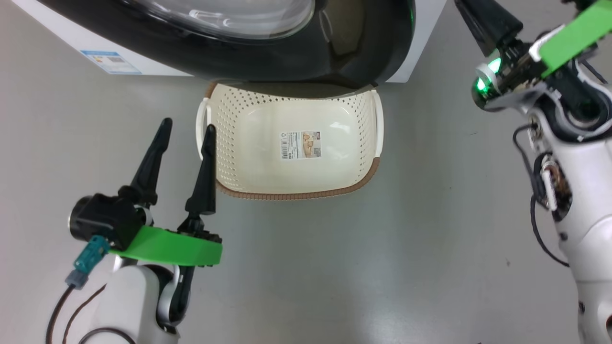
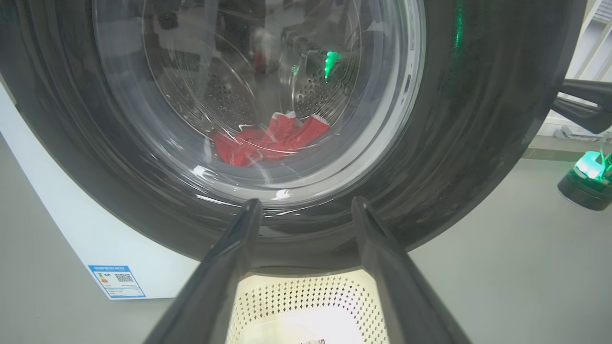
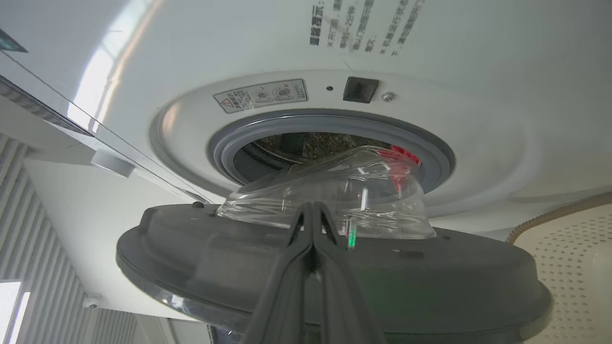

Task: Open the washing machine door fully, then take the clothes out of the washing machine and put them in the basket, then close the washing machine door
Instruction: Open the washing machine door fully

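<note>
Washing machine door ajar, inner face toward right gripper: 2 fingers pressed together, empty, tips at base of glass bowl, contact unclear. Left gripper spread, empty, just left of basket, which sits on floor under door. Red clothes just inside washing machine's opening, at lower rim.

The floor is smooth, grey and a bit shiny. The right wrist view has a pale striped wall at its left, bright light below.
</note>
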